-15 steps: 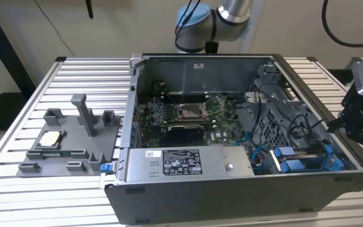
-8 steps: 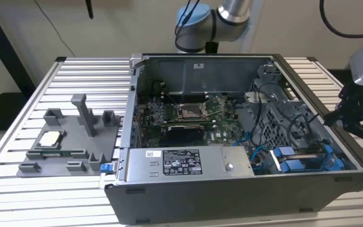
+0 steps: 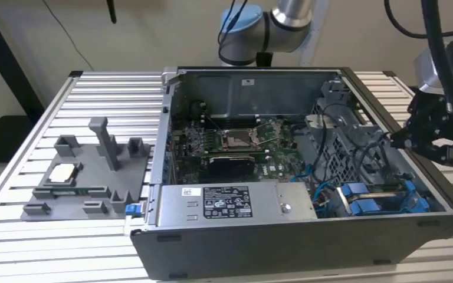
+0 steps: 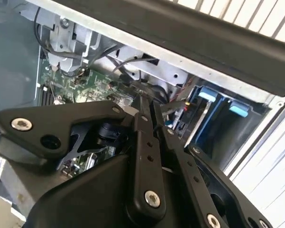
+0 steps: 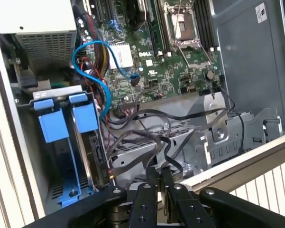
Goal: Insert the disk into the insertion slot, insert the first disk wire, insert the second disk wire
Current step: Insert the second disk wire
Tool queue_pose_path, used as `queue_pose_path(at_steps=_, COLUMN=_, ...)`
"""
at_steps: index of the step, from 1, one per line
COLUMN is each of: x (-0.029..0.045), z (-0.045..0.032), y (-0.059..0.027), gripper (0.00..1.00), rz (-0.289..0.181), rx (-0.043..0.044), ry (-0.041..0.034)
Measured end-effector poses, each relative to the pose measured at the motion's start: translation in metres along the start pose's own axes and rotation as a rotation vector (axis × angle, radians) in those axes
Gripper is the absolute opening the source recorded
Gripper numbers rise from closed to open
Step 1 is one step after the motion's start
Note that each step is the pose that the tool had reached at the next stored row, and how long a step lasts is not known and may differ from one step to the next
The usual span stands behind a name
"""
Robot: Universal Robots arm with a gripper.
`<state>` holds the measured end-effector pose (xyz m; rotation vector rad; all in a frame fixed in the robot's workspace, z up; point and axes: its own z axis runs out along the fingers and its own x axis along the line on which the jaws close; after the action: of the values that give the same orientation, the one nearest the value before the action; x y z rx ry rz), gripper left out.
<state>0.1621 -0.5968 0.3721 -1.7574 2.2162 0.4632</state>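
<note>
Hovering at the case's (image 3: 289, 177) edge on the exterior view's right, our tool (image 3: 439, 141) hangs above the drive corner with a dark cable between its fingers (image 5: 160, 183) — in both wrist views they stand nearly closed.

We judge the first step done: the disk (image 5: 83, 142) in its blue carrier sits down in the slot (image 3: 384, 197) at the case's near corner on the exterior view's right, blue tabs up, just beside the power supply (image 3: 235, 203). A second blue carrier (image 5: 51, 127) stands next to it.

The wires are harder to call. A blue cable (image 5: 92, 71) loops from the board (image 5: 147, 71) down toward the carriers, and other dark cables (image 5: 151, 142) lie loose over the grey cage (image 5: 218, 142) under the tool; whether either one is seated in the disk's connector we cannot tell — the plug end is hidden behind the carrier wall. So both wire steps look open to us.

On the desk (image 3: 92, 106), a grey fixture (image 3: 85, 177) sits well apart from the case, still holding a few small parts
</note>
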Motion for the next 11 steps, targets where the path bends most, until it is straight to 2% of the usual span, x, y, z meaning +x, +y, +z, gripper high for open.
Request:
queue_pose_path(at_steps=4, x=-0.0040, z=-0.0084, y=0.0117, gripper=0.16, rz=0.000, rx=0.0002, ry=0.0013)
queue_pose_path(at_steps=5, x=-0.0036, z=-0.0090, y=0.0147, gripper=0.16, rz=-0.001, rx=0.0009, ry=0.0061)
queue_pose_path(at_steps=6, x=-0.0030, z=-0.0089, y=0.0173, gripper=0.16, rz=-0.003, rx=0.0032, ry=0.0192)
queue_pose_path(at_steps=11, x=-0.0025, z=-0.0091, y=0.0200, gripper=0.16, rz=-0.023, rx=0.0115, ry=0.1101)
